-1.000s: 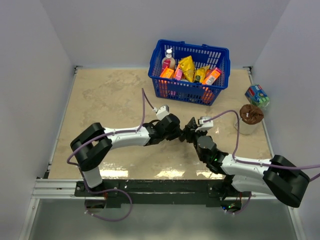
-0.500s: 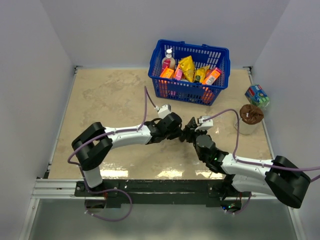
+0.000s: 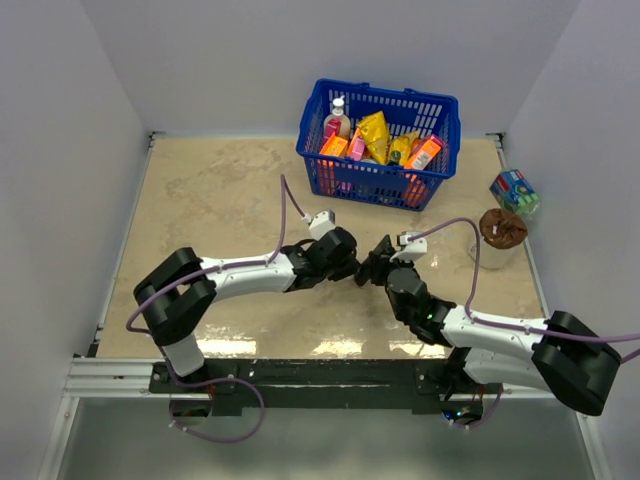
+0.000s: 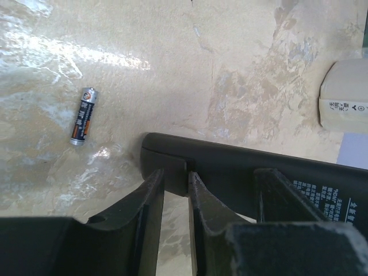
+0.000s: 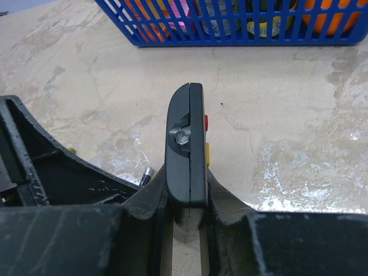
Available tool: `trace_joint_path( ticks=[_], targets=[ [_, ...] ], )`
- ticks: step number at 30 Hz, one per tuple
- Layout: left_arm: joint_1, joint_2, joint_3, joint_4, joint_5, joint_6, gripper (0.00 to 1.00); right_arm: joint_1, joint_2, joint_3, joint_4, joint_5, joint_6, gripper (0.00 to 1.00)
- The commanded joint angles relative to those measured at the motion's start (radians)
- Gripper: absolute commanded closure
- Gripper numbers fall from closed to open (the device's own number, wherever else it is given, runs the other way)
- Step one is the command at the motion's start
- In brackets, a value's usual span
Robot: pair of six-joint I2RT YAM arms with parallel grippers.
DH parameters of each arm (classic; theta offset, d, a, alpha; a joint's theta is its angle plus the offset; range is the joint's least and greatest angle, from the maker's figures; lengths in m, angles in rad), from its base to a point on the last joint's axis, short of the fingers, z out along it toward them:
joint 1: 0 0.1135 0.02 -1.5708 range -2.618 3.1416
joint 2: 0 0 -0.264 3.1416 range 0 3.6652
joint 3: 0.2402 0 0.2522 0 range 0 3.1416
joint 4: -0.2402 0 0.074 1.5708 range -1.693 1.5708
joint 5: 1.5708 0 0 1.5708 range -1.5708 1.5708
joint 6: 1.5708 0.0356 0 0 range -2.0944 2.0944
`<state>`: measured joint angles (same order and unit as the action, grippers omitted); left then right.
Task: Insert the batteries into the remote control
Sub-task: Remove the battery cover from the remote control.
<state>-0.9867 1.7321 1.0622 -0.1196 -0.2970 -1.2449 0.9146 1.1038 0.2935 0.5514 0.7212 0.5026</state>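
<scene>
- Black plastic, slim and long: the remote control (image 5: 187, 155) stands on its edge between the right gripper's (image 5: 187, 198) fingers, which are closed against its two broad faces. Red and yellow buttons show on the face turned to 3 o'clock, and a small screw on its end.
- From above we find the two grippers meeting tip to tip just below the middle of the marble-patterned table (image 3: 200, 180). The remote is mostly hidden between them there.
- In the left wrist view the remote runs from the centre out towards 3 o'clock, its printed back facing the camera.
- The left gripper (image 4: 176, 184) has its fingers nearly together. Its tips are at the remote's rounded end; we cannot tell whether they touch it.
- One battery (image 4: 83, 116) lies loose on the table at about 10 o'clock from that end, clear of the remote. Its wrap looks black and orange to us, with silver caps.
- In the right wrist view a small cylinder tip shows at 8 o'clock from the remote.
- A blue basket (image 3: 380, 92) of bright packets sits at 12 o'clock from the grippers. A cup (image 3: 500, 232) with something brown stands at 3 o'clock.
</scene>
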Motion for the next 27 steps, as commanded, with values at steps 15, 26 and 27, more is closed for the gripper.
trace_joint_path(
  ticks=[15, 26, 27],
  targets=[
    [0.029, -0.014, -0.033, -0.097, -0.077, 0.082, 0.67, 0.009, -0.013, 0.021, -0.131, 0.033, 0.019, 1.0],
    [0.034, -0.233, -0.044, -0.219, -0.191, 0.232, 0.34, 0.007, -0.147, 0.102, -0.329, -0.002, -0.007, 1.0],
    [0.034, -0.276, -0.065, -0.212, -0.192, 0.275, 0.32, 0.009, -0.151, 0.114, -0.34, -0.015, -0.012, 1.0]
  ],
)
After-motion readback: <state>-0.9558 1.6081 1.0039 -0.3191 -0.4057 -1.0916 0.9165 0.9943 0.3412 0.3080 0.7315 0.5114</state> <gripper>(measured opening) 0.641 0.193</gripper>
